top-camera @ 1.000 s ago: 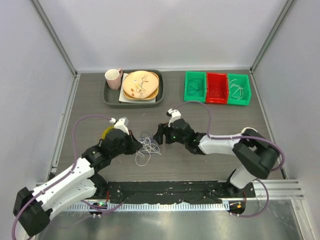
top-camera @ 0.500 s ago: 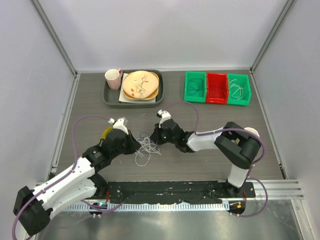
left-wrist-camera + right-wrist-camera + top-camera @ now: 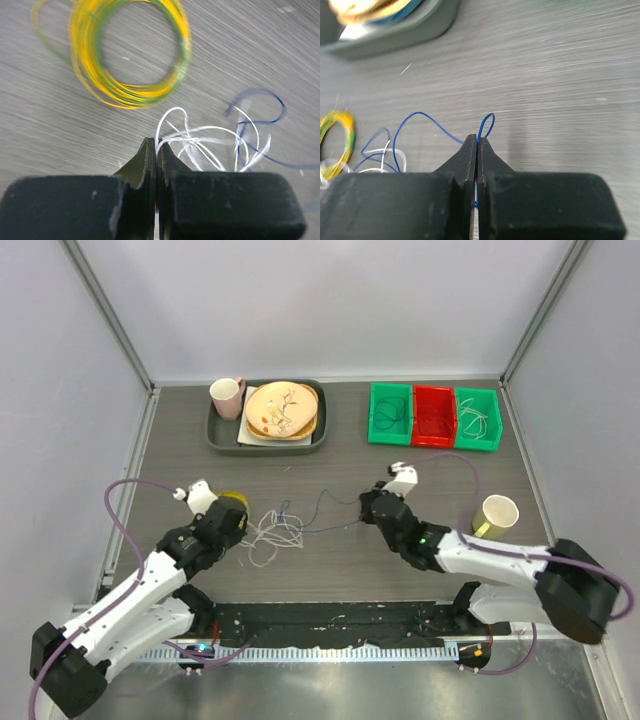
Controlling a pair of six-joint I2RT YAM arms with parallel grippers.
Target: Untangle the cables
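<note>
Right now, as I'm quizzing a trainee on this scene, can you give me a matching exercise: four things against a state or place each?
Things:
1. left pincer
2. right pincer
3. yellow wire ring
4. pink mug

States or places:
A. on the grey tray
B. shut on the blue cable
C. lying ungripped on the table
D. shut on the white cable

Pairs: 1-D, 2-B, 3-C, 4-A

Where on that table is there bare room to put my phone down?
Bare tabletop lies between the tray and the bins, and from the bins to the yellow cup. Crowded: the middle, where the cables stretch between the left end effector and the right end effector, beside the yellow wire ring.
</note>
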